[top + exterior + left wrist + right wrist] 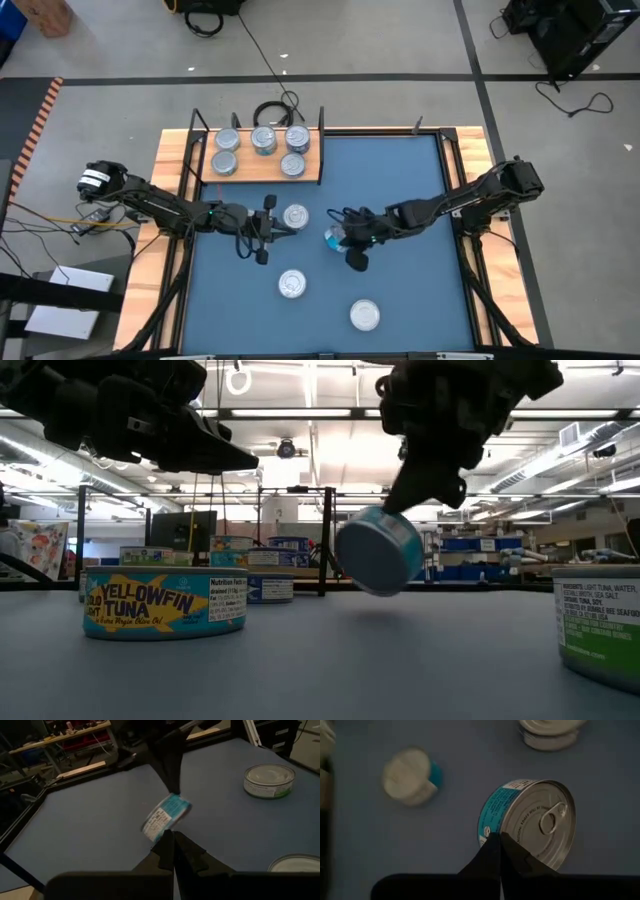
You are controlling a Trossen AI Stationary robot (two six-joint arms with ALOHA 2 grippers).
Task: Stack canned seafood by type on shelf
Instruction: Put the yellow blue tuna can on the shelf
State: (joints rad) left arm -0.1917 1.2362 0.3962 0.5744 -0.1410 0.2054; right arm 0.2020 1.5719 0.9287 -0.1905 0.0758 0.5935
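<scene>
Fingers of the right hand (345, 240) are pinched on the rim of a teal-labelled tin (379, 550), holding it tilted and clear of the blue mat (420, 250) on the counter, near the mat's middle. The left hand (272, 226) is pressed together with nothing in it, just beside a yellowfin tuna tin (295, 216) standing on the mat. Several tins sit on the wooden shelf (311, 173) at the mat's far edge.

Lab/workshop: strip ceiling lights (300, 412), stocked storage racks (470, 555) behind, floor cables (262, 50), taped concrete.
</scene>
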